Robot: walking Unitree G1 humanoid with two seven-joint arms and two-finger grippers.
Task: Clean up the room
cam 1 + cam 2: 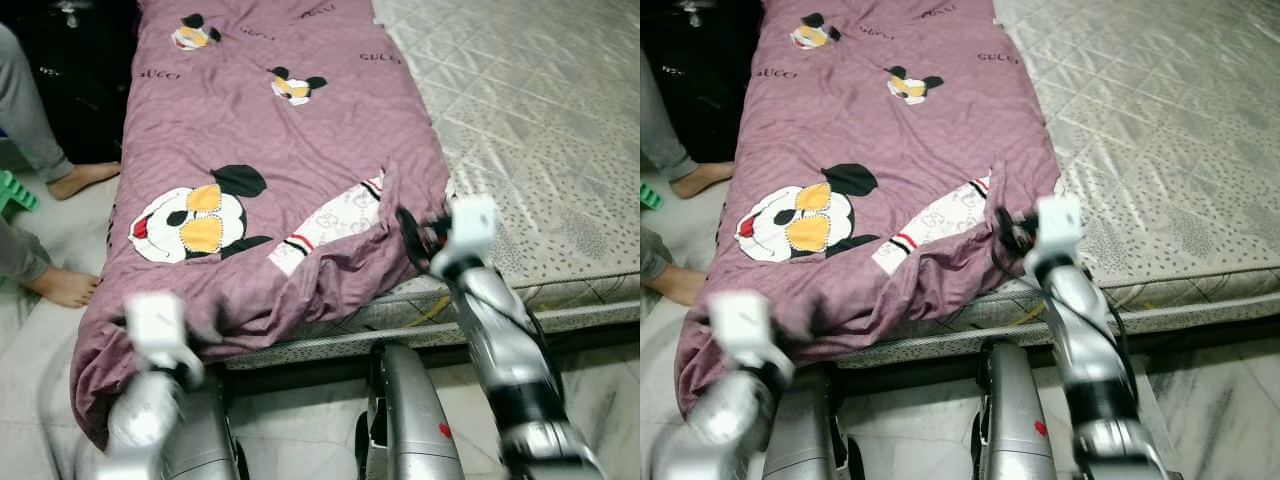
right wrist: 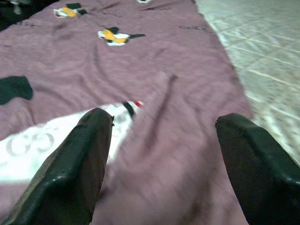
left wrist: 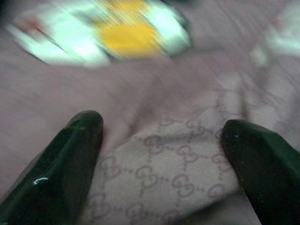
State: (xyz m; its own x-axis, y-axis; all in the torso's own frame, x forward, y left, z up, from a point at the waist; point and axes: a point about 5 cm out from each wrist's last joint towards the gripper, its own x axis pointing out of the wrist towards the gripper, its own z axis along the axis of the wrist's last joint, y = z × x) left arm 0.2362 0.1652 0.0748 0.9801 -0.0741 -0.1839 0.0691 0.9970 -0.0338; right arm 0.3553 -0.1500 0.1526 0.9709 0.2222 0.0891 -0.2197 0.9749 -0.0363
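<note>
two end effectors work the purple cartoon-print blanket (image 1: 270,140), which lies rumpled along the bed's (image 1: 560,150) left side, its near edge drooping over. left end effector (image 3: 161,154) and right end effector (image 2: 161,154) both spread wide, holding nothing. step judged: straightening bedding; next, close on the bunched fold.

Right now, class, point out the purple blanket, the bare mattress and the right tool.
purple blanket (image 1: 290,140): left eye view, flat middle of the cloth.
bare mattress (image 1: 540,110): left eye view, quilted top.
right tool (image 2: 164,154): right wrist view, between its open fingertips.
</note>
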